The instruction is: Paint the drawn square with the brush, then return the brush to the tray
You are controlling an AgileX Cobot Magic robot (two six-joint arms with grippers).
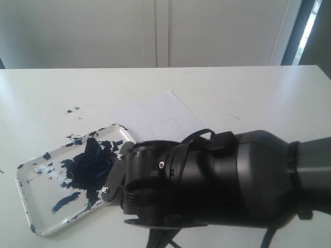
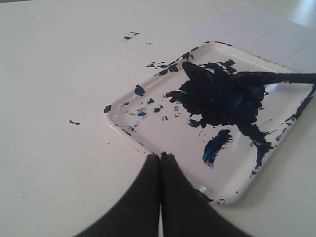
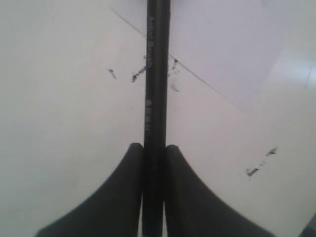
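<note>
Right hand (image 3: 154, 146) clamped on brush (image 3: 157, 74), tip in tray (image 2: 168, 140)

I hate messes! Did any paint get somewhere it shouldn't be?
Yes. Dark blue specks sit on the table beyond the tray, and more dot the tray's rim. The drawn square is clean, not painted yet.

This looks like a robotics lab or test room. A bare white surface (image 1: 258, 93) stands before plain pale wall panels (image 1: 155, 31), with a strip of window (image 1: 309, 26) at one side. A black robot arm (image 1: 232, 175) reaches over a paint-smeared tray (image 1: 31, 199) and a sheet of paper (image 1: 150, 111).
</note>
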